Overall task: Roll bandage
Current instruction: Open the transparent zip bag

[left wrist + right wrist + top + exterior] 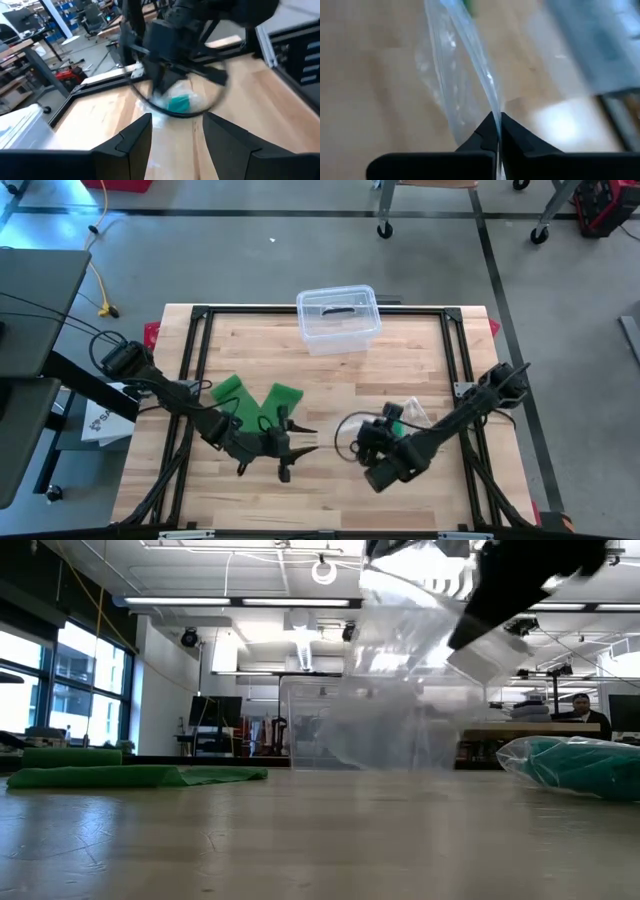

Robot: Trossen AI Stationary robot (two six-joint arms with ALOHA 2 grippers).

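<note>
The right tool point(498, 131) pinches a limp, slippery plastic bag point(462, 85) by its edge, right of the soft green bandage point(252, 398), while the left tool point(176, 142) gapes empty.

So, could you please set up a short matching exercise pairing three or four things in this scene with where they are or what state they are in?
Things:
1. clear plastic lidded box
2. flat green bandage strip
3. left pincer
4. right pincer

States or places:
A. shut on the clear plastic bag
B. open, holding nothing
C. at the table's far edge
D. lying on the table's left half

Pairs: 1-C, 2-D, 3-B, 4-A
</note>
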